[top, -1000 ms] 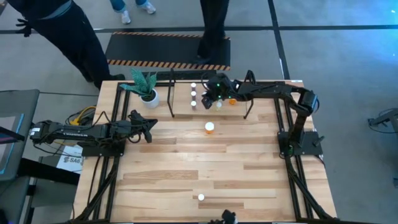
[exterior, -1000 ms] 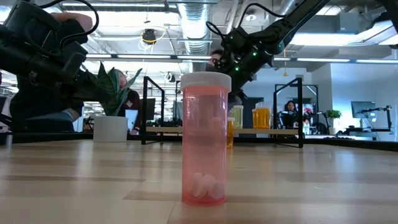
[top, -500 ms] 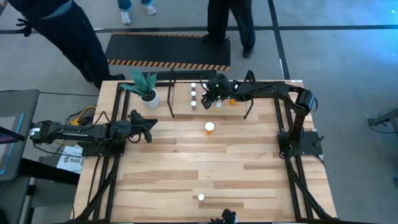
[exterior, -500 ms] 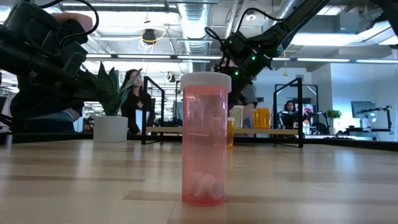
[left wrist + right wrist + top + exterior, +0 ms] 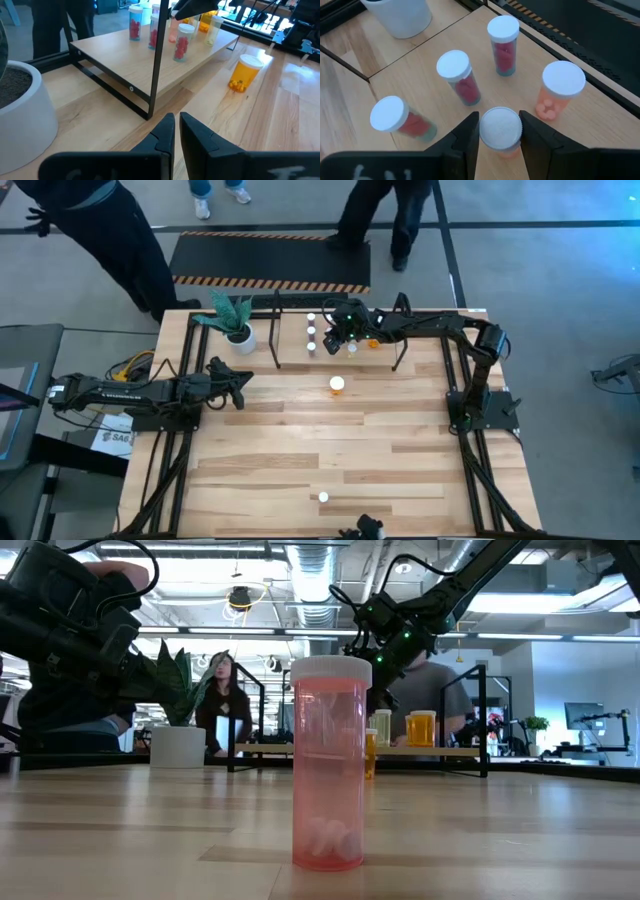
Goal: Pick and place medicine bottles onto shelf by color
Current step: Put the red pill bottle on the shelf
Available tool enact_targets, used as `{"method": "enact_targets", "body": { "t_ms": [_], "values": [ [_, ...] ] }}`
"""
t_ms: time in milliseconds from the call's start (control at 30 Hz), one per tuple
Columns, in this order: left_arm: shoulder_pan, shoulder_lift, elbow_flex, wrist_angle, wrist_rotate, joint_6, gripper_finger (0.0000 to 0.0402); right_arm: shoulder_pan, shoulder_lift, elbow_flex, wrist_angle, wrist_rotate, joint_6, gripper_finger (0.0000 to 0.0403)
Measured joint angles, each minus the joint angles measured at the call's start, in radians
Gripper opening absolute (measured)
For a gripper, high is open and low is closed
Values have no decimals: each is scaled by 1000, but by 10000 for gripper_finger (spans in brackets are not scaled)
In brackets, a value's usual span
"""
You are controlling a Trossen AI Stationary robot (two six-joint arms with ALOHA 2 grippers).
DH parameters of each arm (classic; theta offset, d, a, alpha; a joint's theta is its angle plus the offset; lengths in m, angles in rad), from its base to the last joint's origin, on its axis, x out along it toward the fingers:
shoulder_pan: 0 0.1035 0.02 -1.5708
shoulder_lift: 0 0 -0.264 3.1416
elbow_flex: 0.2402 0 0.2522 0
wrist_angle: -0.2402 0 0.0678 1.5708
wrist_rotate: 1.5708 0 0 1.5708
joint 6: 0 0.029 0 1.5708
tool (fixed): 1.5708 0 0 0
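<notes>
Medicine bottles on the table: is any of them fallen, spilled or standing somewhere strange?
Nothing stands out. The pink bottle near the front edge and the orange bottle before the shelf stand upright and capped; they are simply not shelved yet.

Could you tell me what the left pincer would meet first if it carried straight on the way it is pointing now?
Probably the shelf: the shut left pincer points at its black upright post, with bare table before it. Depth is hard to judge.
</notes>
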Motion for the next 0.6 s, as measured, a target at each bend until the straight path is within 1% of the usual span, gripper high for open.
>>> {"method": "enact_targets", "body": {
  "t_ms": [300, 400, 600],
  "values": [
    [0, 0, 0, 0, 0, 0, 13, 0, 0, -1, 4, 0, 12, 142],
    [0, 0, 0, 0, 0, 0, 13, 0, 1, -1, 3, 0, 15, 154],
    [0, 0, 0, 0, -1, 0, 13, 0, 2, -2, 2, 0, 16, 189]
  ]
}}
